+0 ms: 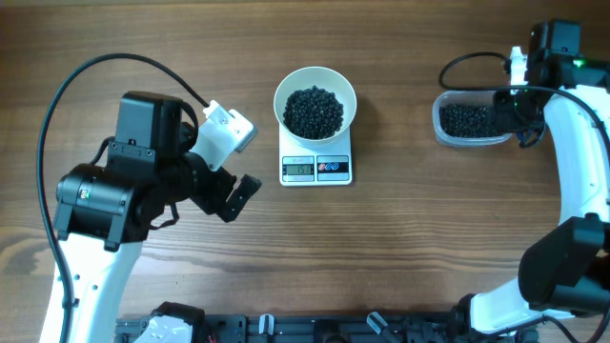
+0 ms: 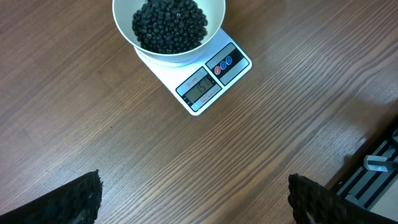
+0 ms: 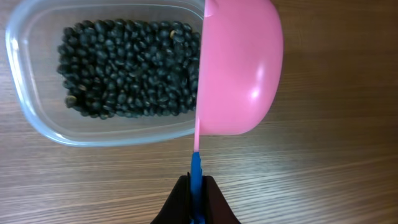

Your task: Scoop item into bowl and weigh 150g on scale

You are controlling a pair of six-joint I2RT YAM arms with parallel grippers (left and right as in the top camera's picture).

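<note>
- Left pincer point(image 1: 251, 158) gapes wide and empty above the table point(image 1: 400, 248), near the scale point(image 1: 315, 170).
- Right pincer point(image 3: 196, 186) clamps the pink scoop point(image 3: 239, 68) by its blue handle, at the clear tub point(image 3: 37, 118).
- White bowl point(image 1: 350, 95) of black beads point(image 1: 315, 111) sits on the scale.

You can make out dark digits on the grey display point(image 2: 199, 91) of the scale point(image 2: 239, 65); they seem to read 151, though both views blur them too much for certainty.
</note>
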